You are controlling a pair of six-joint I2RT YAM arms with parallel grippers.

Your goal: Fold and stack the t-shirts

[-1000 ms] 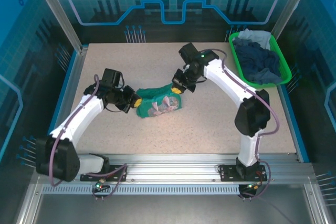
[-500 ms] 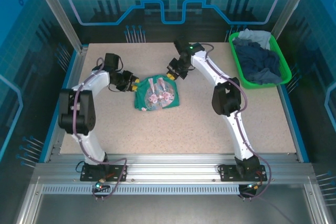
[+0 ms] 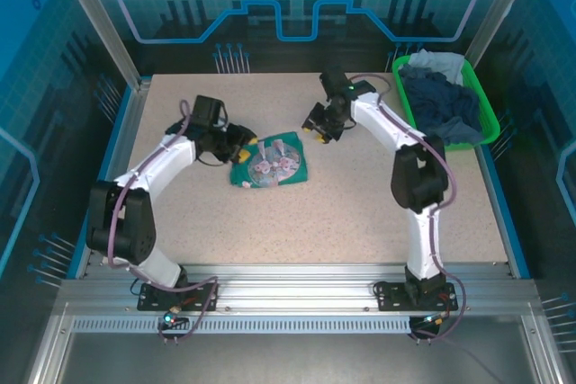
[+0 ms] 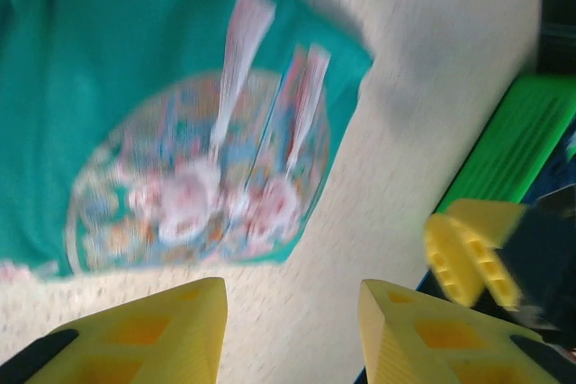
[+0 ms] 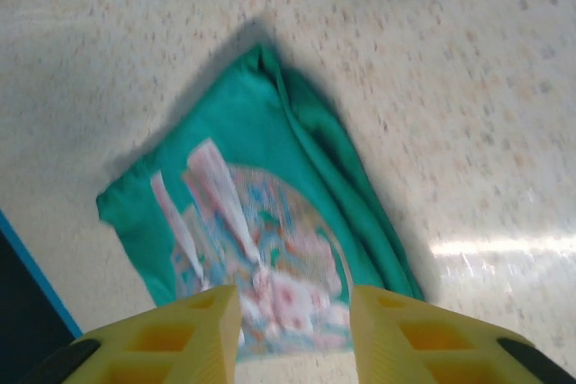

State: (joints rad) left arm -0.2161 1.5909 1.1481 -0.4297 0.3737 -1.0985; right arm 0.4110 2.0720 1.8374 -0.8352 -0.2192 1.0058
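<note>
While both arms hang over the far half of the desk (image 3: 378, 213), the teal-green t-shirt (image 3: 270, 166) lies folded into a small packet, a bit left of the middle and closer to the far edge than the near one. It's print (image 3: 273, 161) side up, a roundish pale pinkish-white design, pretty blurry in both wrist cams.

The left hand (image 3: 245, 139) sits at the shirt's far-left corner. Its yellow fingers (image 4: 153, 330) are apart with nothing pinched between them. In its own wrist view the gap shows bare speckled desk, and the cloth lies just past the tips. Whether the tips brush the fabric, I honestly can't tell from above.

The right hand (image 3: 315, 123) is just off the shirt's far-right corner, on the side toward the far edge, and looks clear of the cloth. Its fingers (image 5: 423, 339) are spread too and hold nothing. Through the gap in its wrist view you see the near end of the print.

Over in the far right corner of the desk is the bright green basket (image 3: 489, 114), well apart from the folded shirt. The navy t-shirts (image 3: 441, 105) are heaped inside it, with a pale grey-blue t-shirt (image 3: 438, 62) bunched at the end nearest the far edge.
</note>
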